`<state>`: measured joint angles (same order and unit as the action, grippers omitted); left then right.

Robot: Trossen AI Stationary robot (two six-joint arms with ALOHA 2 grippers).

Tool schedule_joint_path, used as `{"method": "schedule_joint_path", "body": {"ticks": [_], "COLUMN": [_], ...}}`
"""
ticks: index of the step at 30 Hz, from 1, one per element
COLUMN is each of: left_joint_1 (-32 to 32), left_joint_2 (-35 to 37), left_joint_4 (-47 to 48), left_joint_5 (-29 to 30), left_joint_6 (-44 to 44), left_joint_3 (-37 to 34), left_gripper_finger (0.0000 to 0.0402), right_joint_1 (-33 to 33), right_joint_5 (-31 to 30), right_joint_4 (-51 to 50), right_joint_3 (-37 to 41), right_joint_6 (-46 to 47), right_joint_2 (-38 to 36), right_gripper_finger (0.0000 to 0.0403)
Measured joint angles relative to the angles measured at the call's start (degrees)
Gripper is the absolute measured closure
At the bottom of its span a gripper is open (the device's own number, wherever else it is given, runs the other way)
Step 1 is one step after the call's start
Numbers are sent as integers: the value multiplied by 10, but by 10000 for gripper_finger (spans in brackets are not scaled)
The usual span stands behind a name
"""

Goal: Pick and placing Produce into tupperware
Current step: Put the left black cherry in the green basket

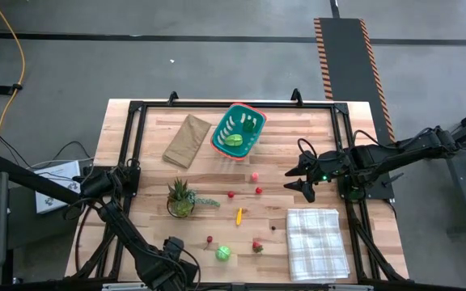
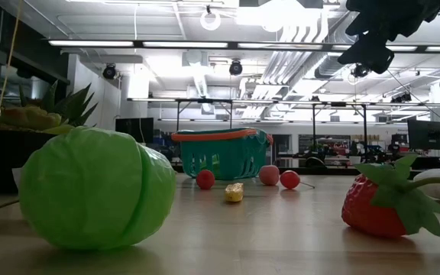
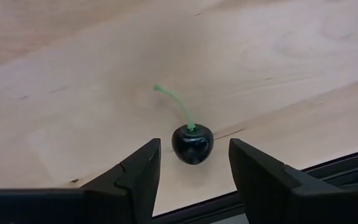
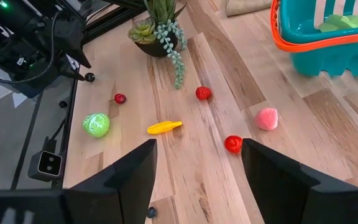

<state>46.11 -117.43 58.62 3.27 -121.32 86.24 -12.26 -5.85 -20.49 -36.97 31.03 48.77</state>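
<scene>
Half the left gripper (image 1: 171, 260) is cut off beside a cherry (image 3: 192, 143).

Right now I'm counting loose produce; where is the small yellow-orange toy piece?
In the high view the small yellow-orange toy piece lies mid-table, right of the spiky potted plant and left of the checked cloth.

Potted plant (image 1: 181, 198) stands between cherry (image 3: 192, 143) and basket (image 1: 238, 131).
</scene>
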Motion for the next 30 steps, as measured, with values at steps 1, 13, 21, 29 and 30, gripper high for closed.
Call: {"method": "schedule_joint_path", "body": {"ticks": [1, 13, 21, 29, 30], "left_joint_1": [0, 0, 0, 0, 0], "left_joint_2": [0, -11, -18, -25, -25], "left_joint_4": [1, -11, -3, -20, -18], "left_joint_5": [0, -17, -12, -23, -19], "left_joint_6": [0, 9, 17, 17, 17], "left_joint_3": [0, 0, 0, 0, 0], "left_gripper_finger": [222, 222, 222, 222, 222], "right_joint_1": [0, 0, 0, 0, 0], "right_joint_5": [0, 0, 0, 0, -1], "right_joint_4": [0, 0, 2, 2, 2], "right_joint_3": [0, 0, 0, 0, 0], "right_joint_6": [0, 0, 0, 0, 0], "right_joint_2": [0, 0, 0, 0, 0], "right_gripper_finger": [176, 176, 176, 176, 176]}}
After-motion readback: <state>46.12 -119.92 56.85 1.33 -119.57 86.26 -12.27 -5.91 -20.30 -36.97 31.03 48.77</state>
